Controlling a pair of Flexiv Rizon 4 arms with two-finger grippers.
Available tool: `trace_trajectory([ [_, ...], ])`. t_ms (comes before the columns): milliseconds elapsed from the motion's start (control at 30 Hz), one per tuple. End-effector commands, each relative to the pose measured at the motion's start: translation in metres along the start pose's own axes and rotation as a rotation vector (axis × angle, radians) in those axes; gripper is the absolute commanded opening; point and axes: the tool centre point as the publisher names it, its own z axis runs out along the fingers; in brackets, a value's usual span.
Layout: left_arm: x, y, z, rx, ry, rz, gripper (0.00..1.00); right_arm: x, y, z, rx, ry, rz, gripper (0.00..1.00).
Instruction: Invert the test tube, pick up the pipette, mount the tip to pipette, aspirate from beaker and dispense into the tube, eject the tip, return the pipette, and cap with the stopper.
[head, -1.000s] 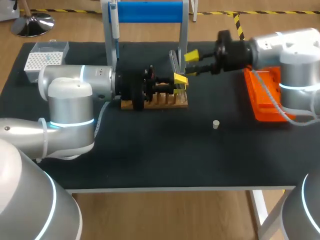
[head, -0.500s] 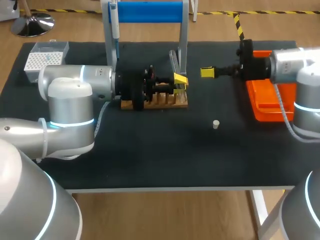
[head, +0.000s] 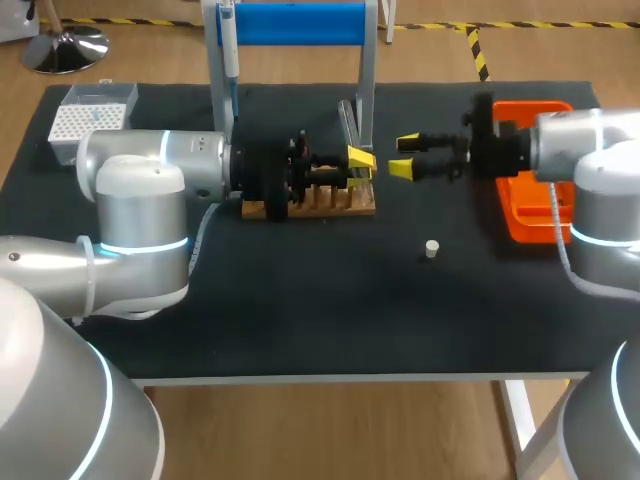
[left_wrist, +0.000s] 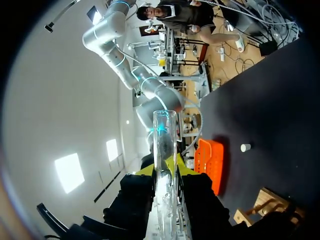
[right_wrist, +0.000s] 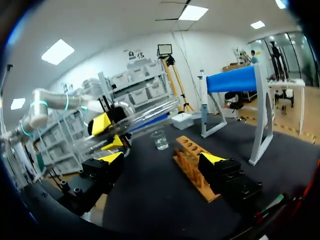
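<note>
1. Head view: my left end effector (head: 356, 160) hangs directly over the wooden rack (head: 310, 206). It is clamped on the test tube (head: 346, 118), and the left wrist view shows both fingers pressed against the glass.
2. My right end effector (head: 404, 157) sits just to the right of the rack, fingers apart and holding nothing.
3. I judge the first step unfinished. The tube is up in the air, not seated in the rack, and I cannot tell which end is its mouth.
4. The pipette (head: 228, 45) hangs on the blue stand (head: 290, 22) behind the rack. The tip box (head: 88, 115) lies well to the rack's left, and the beaker (right_wrist: 160, 139) stands near the rack's far end. Mounting the tip, aspirating, dispensing, ejecting and returning the pipette all remain.
5. The stopper (head: 432, 248) lies on the tabletop (head: 300, 320), in front of the rack and to its right, so capping is also left.
</note>
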Motion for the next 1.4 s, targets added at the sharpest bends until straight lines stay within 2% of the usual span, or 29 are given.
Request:
trace_trajectory([
  [33,0.0,0.0,0.0,-0.002,0.0,0.003,0.0,-0.004,-0.007,0.016,-0.005,-0.055,-0.113,1.0],
  [267,0.0,0.0,0.0,-0.002,0.0,0.003,0.0,-0.019,-0.022,0.038,0.022,-0.11,-0.217,1.0],
  [500,0.0,0.0,0.0,-0.002,0.0,0.003,0.0,-0.035,-0.036,0.057,0.097,-0.195,-0.291,1.0],
  [1100,0.0,0.0,0.0,-0.002,0.0,0.003,0.0,-0.056,-0.046,0.07,0.239,-0.328,-0.316,1.0],
  [1400,0.0,0.0,0.0,-0.002,0.0,0.003,0.0,-0.06,-0.05,0.069,0.261,-0.335,-0.31,1.0],
])
